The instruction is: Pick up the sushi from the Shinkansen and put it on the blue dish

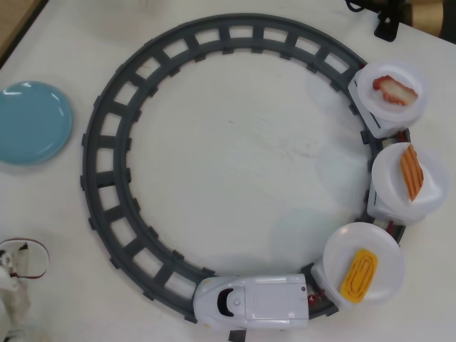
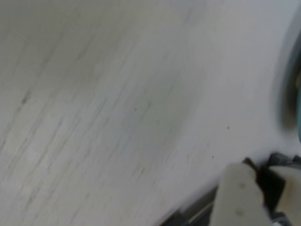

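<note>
The yellow-orange sushi [image 1: 358, 274] with wavy lines lies on the round white plate of the first car behind the white Shinkansen [image 1: 253, 302], at the bottom right of the overhead view. The light-blue dish [image 1: 30, 122] is empty at the far left; a blurred blue edge [image 2: 298, 99] at the right of the wrist view may be its rim. Only a white part of my arm [image 1: 11, 285] with red wires shows at the bottom left, far from the train. In the wrist view my gripper [image 2: 263, 188] is a blurred white shape at the bottom right over bare table.
The grey circular track [image 1: 107, 157] rings the middle of the white table. Two more cars carry an orange-and-white striped piece [image 1: 411, 172] and a red-and-white piece [image 1: 394, 90]. A black stand [image 1: 388, 21] sits at the top right.
</note>
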Controlling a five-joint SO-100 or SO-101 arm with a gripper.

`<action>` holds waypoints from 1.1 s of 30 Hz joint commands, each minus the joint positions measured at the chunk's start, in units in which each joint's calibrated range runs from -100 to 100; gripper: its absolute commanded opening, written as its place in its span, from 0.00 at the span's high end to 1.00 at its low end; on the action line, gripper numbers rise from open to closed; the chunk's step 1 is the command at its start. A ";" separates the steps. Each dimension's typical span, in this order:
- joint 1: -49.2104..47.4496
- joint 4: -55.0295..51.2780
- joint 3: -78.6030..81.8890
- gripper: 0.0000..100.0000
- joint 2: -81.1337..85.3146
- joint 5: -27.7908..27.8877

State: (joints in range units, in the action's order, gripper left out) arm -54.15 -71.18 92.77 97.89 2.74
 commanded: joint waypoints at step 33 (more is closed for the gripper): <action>0.71 -1.99 -3.05 0.97 0.03 0.50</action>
State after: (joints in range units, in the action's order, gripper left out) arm -54.15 -71.34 92.41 97.89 2.74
